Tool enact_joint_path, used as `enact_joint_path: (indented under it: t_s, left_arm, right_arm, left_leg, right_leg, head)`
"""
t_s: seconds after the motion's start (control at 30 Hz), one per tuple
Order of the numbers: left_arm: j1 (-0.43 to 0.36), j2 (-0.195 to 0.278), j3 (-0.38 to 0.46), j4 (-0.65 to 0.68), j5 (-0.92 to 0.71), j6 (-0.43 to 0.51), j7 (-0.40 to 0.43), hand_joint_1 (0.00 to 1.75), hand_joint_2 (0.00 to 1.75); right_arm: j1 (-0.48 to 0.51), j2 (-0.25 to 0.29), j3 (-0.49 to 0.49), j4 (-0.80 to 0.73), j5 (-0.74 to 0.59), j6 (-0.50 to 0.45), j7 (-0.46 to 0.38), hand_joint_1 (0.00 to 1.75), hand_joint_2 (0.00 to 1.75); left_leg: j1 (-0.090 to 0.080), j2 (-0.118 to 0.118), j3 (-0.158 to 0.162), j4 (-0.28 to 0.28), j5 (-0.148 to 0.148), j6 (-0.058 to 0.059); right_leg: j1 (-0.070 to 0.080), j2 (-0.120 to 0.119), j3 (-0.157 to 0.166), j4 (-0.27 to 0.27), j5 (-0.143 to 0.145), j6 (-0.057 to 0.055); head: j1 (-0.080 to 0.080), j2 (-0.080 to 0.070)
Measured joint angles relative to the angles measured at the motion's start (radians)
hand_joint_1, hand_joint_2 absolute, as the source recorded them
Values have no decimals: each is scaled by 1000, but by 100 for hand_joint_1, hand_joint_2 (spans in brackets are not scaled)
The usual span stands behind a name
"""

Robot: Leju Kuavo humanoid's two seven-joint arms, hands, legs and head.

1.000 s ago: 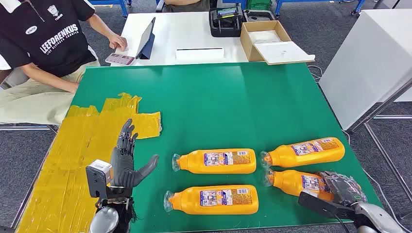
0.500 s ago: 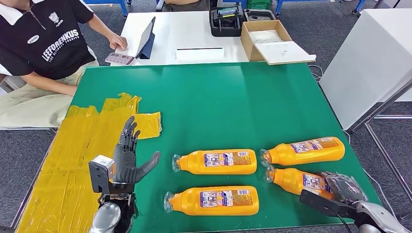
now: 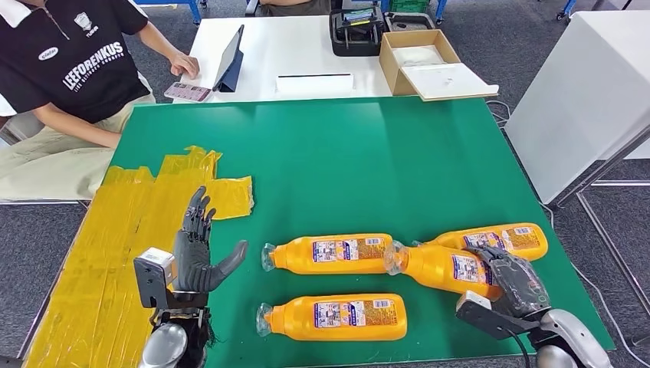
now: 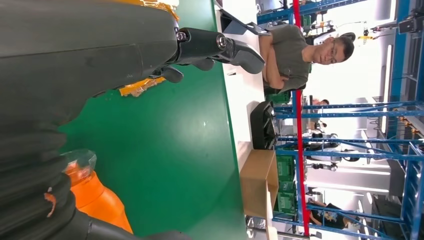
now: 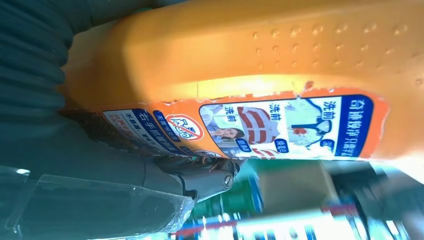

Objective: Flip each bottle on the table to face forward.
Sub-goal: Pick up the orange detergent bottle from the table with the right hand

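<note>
Four orange bottles with clear caps are on the green table point(image 3: 368, 161), caps to the left. One lies at the near edge point(image 3: 333, 317), one in the middle point(image 3: 329, 254), one at the far right point(image 3: 502, 237). My right hand point(image 3: 515, 284) grips the base end of the fourth bottle point(image 3: 441, 266), which is raised and tilted, its cap by the middle bottle's base. In the right wrist view that bottle point(image 5: 280, 75) shows its label close up. My left hand point(image 3: 195, 249) is upright and open to the left of the bottles, holding nothing; its fingers point(image 4: 220, 45) are spread, and a bottle's cap end point(image 4: 92, 192) lies beside it.
Yellow tape point(image 3: 138, 230) covers the table's left part. A person in a black shirt point(image 3: 69, 61) sits at the far left corner. Behind the green table, a white table point(image 3: 299, 46) carries a tablet point(image 3: 230, 60), a cardboard box point(image 3: 425, 61) and a black case point(image 3: 356, 31).
My right hand has kept hold of the near right bottle, raised it and carried it left toward the middle bottle. The far right bottle shifted slightly. My left hand has barely moved.
</note>
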Motion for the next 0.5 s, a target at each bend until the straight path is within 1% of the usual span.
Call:
enact_joint_path:
  t_s: [0.2,0.3,0.5]
  left_arm:
    - [1,0,2,0,0,0,-1,0,175]
    - [1,0,2,0,2,1,-5,0,175]
    - [2,4,3,10,15,9,-18,0,175]
  right_arm:
    - [20,53,-43,-72,-30,-48,-27,175,175]
    - [29,74,-60,-94,-55,-98,-35,175,175]
    - [77,139,-83,-187,-90,-219,17,175,175]
  left_leg:
    - [0,0,-2,0,0,-1]
    - [0,0,-3,0,-1,-1]
    - [-1,-1,-3,0,-1,-1]
  right_leg:
    - [0,0,-2,0,0,0]
    - [0,0,-3,0,0,0]
    - [-1,-1,-3,0,0,0]
  head:
    - [0,0]
    - [0,0]
    - [0,0]
